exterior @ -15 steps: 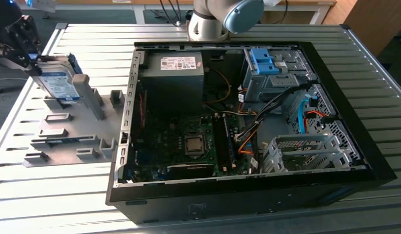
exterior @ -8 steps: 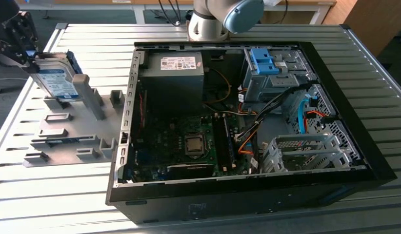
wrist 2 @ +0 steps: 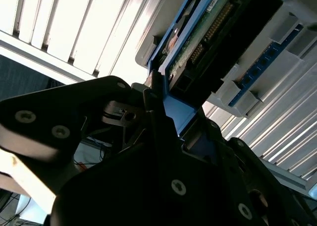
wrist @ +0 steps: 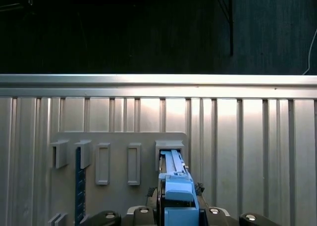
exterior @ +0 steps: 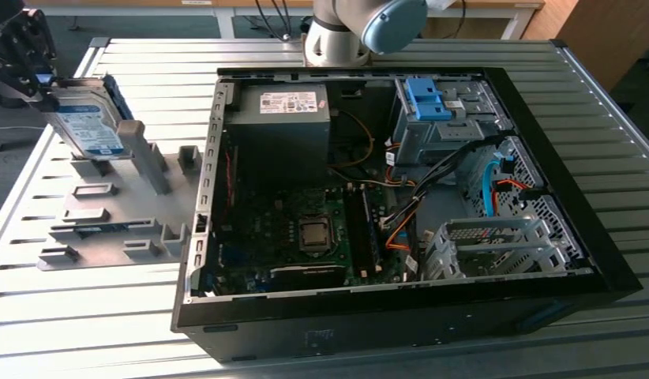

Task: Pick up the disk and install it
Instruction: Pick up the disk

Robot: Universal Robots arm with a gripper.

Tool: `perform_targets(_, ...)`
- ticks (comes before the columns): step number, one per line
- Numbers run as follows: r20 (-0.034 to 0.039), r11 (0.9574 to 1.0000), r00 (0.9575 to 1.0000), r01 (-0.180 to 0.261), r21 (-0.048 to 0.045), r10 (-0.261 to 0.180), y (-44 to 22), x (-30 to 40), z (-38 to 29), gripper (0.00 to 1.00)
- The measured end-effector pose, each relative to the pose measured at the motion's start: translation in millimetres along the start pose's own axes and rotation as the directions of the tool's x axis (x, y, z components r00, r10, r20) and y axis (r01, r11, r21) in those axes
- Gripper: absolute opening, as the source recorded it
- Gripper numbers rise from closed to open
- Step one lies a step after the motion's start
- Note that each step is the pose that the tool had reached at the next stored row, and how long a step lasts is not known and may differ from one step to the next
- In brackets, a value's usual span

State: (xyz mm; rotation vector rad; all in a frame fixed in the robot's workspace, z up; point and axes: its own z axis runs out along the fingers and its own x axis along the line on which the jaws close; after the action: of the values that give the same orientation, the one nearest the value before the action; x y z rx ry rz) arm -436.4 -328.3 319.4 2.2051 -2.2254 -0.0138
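Tool (exterior: 43, 79) pressed together on the disk (exterior: 91, 125), pinching it by one end. In the second wrist view a dark finger (wrist 2: 157, 107) lies against the blue carrier frame (wrist 2: 176, 109). The green circuit board (wrist 2: 208, 25) on the disk's underside runs away from my grip.

Disk hangs from the tool nearly upright, slightly tilted, label side showing in the exterior view.

Directly below the tool is a grey holder plate (exterior: 103, 229) with raised posts and rectangular slots (wrist: 133, 162). The disk's far end meets the end slot of that row. I cannot tell whether it is seated there or just clear of it.

Under the plate is the ribbed metal surface (exterior: 93, 316).

Further off, beside the plate toward the exterior view's right, an open black computer case (exterior: 409, 332) lies on its side. Inside it, nearest my tool, is the grey power supply (exterior: 277, 126), with the motherboard (exterior: 293, 229) next to it.

Farthest from the tool, at the case's far side, stands the grey metal drive bay (exterior: 451, 130) with a blue bracket (exterior: 425, 99) fixed on top, well apart from the disk.

My arm (exterior: 340, 31) rises from the surface behind the case.
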Motion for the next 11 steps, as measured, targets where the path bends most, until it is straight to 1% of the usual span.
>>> perform_targets(11, 0.0, 1.0, 1.0, 0.0, 0.0, 0.0, 0.2, 0.0, -17.9, 0.37)
